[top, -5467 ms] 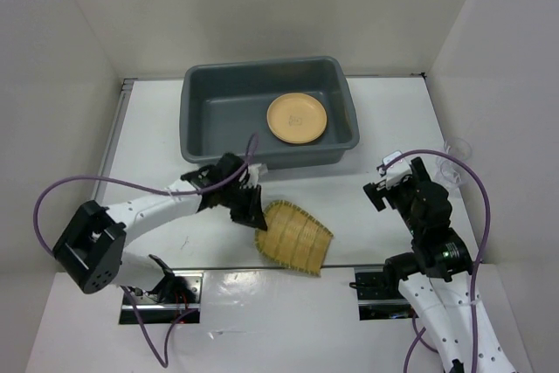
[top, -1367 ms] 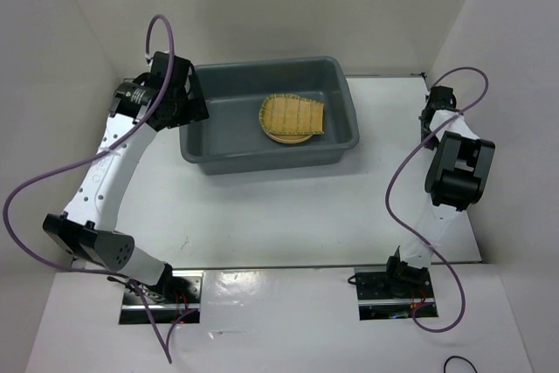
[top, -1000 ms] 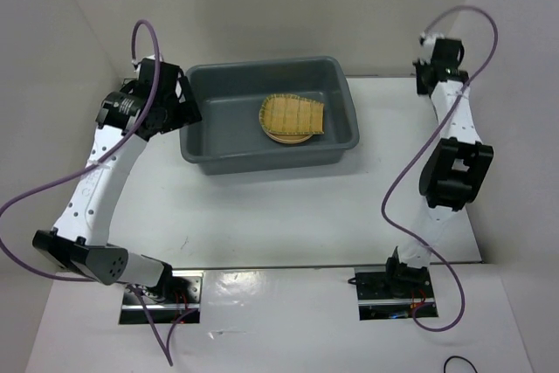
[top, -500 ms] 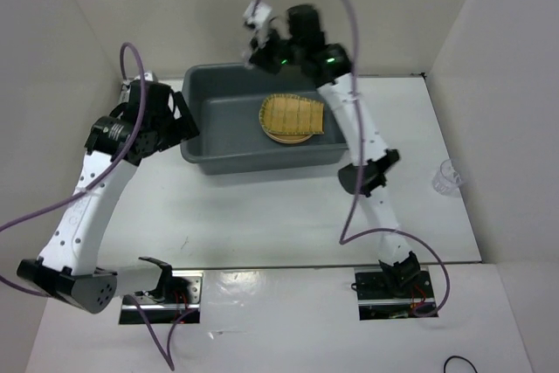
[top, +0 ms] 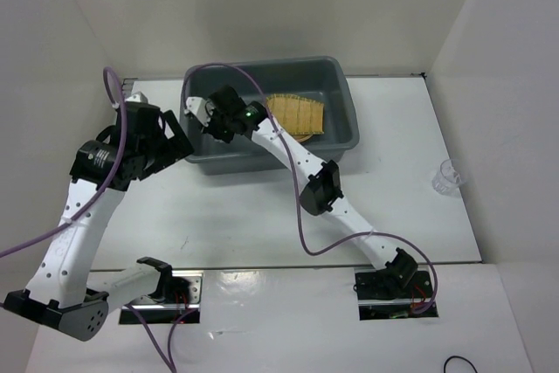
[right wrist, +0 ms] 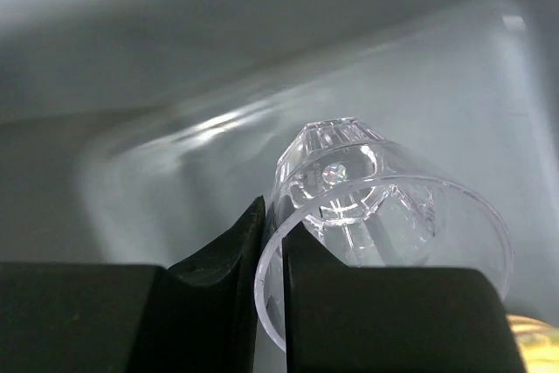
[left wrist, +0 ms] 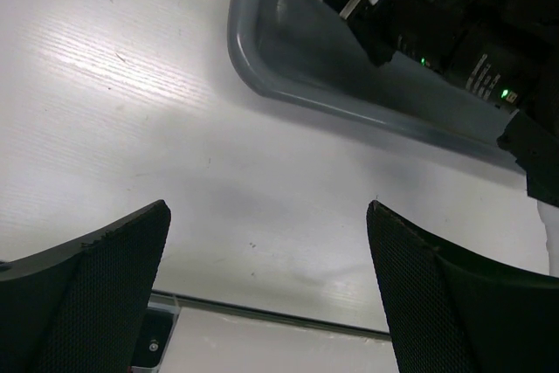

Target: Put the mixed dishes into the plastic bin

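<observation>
The plastic bin (top: 342, 93) stands at the back of the table. Inside it lies the tan woven tray (top: 299, 113). My right gripper (top: 208, 116) reaches into the bin's left half. In the right wrist view the right gripper (right wrist: 272, 246) is shut on the rim of a clear glass cup (right wrist: 367, 194), held on its side just above the bin's grey floor (right wrist: 175, 102). A yellow plate edge (right wrist: 534, 338) shows at the lower right. A second clear cup (top: 447, 176) stands on the table at the far right. My left gripper (top: 175, 141) hangs open and empty outside the bin's near-left corner (left wrist: 249, 67).
White walls close in the table on the left, back and right. The right arm's links and purple cable (top: 301, 172) stretch across the bin's front rim and the middle of the table. Both arm bases sit at the near edge.
The right arm has swung down from behind the bin into its left half, carrying the cup. The left arm has drawn back toward the near left.
</observation>
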Controlling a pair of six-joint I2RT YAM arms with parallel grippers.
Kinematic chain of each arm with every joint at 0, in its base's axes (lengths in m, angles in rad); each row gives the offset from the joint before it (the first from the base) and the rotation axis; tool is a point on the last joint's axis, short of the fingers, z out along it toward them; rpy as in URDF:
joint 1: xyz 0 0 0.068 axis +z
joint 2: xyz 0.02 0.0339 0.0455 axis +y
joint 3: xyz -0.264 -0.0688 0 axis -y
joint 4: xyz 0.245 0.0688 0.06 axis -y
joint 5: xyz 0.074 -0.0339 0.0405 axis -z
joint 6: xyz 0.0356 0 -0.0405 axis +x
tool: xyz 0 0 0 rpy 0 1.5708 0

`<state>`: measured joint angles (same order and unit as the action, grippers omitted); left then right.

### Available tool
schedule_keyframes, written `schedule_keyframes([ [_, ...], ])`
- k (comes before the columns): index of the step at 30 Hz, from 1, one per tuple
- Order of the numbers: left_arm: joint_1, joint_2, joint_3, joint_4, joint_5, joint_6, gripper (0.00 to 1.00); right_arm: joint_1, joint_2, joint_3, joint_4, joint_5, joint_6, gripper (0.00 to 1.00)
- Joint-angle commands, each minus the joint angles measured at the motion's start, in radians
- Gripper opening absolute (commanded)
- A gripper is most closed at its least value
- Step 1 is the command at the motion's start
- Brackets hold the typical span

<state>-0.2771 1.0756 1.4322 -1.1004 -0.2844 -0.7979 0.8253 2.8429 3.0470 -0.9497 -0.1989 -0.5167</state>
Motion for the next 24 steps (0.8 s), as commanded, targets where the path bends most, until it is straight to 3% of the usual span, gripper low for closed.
schedule_keyframes([
  [1, 0.004, -0.013, -0.003, -0.004, 0.050, -0.029, 0.99, -0.046, 0.021, 0.090, 0.118, 0.087, -0.029, 0.00],
  [7, 0.004, -0.003, -0.052, 0.005, 0.059, -0.029, 0.99, -0.046, 0.033, 0.090, 0.117, 0.101, -0.089, 0.03],
  [10, 0.004, 0.020, -0.061, 0.028, 0.071, -0.009, 0.99, -0.046, 0.033, 0.090, 0.126, 0.119, -0.100, 0.24],
  [11, 0.004, 0.032, -0.070, 0.037, 0.080, -0.009, 0.99, -0.046, 0.023, 0.090, 0.162, 0.131, -0.088, 0.43],
  [14, 0.004, 0.059, -0.079, 0.069, 0.100, 0.000, 0.99, -0.046, -0.023, 0.090, 0.257, 0.189, -0.059, 0.84],
  [16, 0.004, 0.073, -0.079, 0.085, 0.100, 0.009, 0.99, -0.055, -0.078, 0.090, 0.295, 0.225, -0.030, 0.99],
  [21, 0.004, 0.098, -0.042, 0.096, 0.090, 0.020, 0.99, -0.162, -0.293, 0.090, 0.255, 0.361, 0.093, 0.99],
  [23, 0.004, 0.087, -0.042, 0.096, 0.073, 0.020, 0.99, -0.215, -0.374, 0.090, 0.211, 0.526, 0.171, 0.99],
  [24, 0.004, 0.061, -0.042, 0.108, 0.056, 0.020, 0.99, -0.241, -0.388, 0.090, 0.128, 0.728, 0.172, 0.99],
])
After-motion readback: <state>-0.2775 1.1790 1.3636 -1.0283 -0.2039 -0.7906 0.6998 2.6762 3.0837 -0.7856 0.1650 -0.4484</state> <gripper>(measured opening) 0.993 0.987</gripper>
